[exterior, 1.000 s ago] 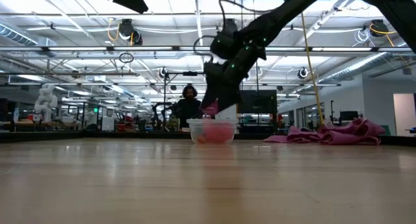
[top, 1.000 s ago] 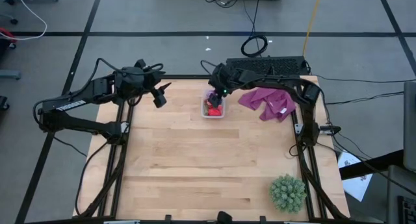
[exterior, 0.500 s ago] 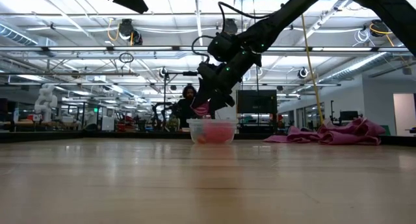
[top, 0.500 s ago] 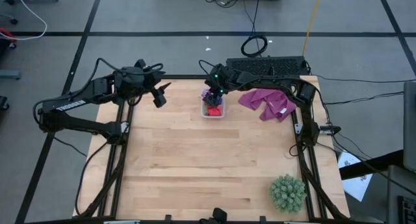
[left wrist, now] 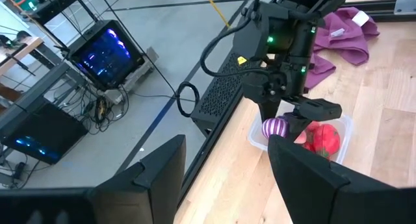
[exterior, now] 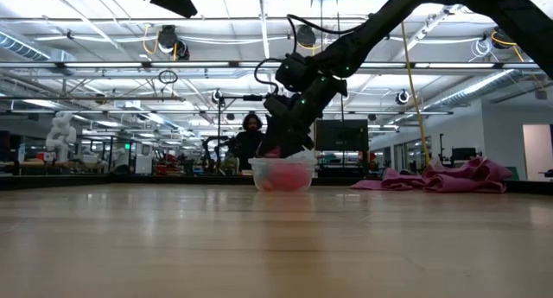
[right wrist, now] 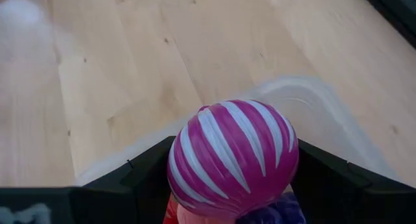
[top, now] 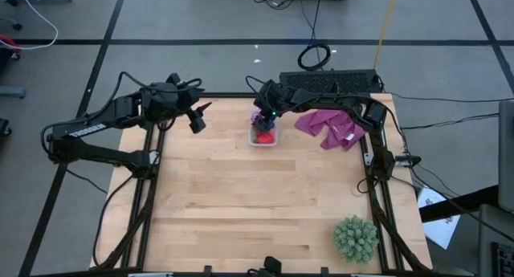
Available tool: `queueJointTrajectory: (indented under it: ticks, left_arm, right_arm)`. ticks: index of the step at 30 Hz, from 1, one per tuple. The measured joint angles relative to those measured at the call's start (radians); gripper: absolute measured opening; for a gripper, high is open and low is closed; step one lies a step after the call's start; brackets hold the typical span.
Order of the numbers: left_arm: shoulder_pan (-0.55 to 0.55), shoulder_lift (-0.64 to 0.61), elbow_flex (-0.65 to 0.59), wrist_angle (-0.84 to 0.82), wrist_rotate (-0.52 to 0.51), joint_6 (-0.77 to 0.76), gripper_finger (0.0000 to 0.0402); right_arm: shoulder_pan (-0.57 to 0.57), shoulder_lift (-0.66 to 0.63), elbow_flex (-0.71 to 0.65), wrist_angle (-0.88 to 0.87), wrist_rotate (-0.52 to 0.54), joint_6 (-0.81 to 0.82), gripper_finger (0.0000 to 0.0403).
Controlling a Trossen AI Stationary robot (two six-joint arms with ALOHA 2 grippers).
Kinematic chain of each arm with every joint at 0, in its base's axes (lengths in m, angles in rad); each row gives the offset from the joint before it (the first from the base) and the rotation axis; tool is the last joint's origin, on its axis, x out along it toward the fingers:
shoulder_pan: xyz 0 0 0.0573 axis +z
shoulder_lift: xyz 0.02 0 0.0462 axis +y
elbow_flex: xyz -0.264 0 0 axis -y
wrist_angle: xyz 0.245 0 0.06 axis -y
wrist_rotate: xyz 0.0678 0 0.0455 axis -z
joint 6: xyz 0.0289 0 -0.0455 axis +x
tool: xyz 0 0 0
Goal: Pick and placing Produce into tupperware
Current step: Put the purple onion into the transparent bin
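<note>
The clear tupperware [top: 263,136] [exterior: 282,174] stands near the table's far edge and holds red [left wrist: 323,138], pink and blue-purple produce. My right gripper [top: 260,119] [exterior: 276,151] reaches down into its far end, shut on the striped magenta ball [right wrist: 231,159] [left wrist: 274,128]. My left gripper [top: 197,118] [left wrist: 226,143] hangs open above the table, to the left of the tupperware, and touches nothing. My right gripper pinches the striped magenta ball at its two sides [right wrist: 179,165], one finger on each. The fingers slant down from the table's far side. The ball sits inside the tupperware's far end, right above the red and purple pieces; whether it rests on them, I cannot tell.
A purple cloth [top: 329,126] lies to the right of the tupperware. A large green spiky ball [top: 355,238] sits at the near right corner. A black perforated bar [top: 329,80] runs along the far edge. A person [exterior: 251,138] stands beyond the table. Bare wood fills the middle.
My right gripper, carrying the striped ball, has shifted a little toward the table's left and far edge and has then come down into the tupperware's far end. The tupperware has stayed where it was.
</note>
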Motion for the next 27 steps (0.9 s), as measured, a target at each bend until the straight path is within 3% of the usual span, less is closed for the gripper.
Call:
queueJointTrajectory:
  ticks: [10,27]
  left_arm:
    - [0.0,0.0,0.0,-0.002,0.0,0.002,0.0225]
    - [0.0,0.0,0.0,-0.025,0.0,0.002,0.0225]
  right_arm:
    - [0.006,-0.001,0.0,-0.182,0.089,-0.031,0.0259]
    - [0.015,-0.001,0.0,-0.08,0.08,-0.105,0.0259]
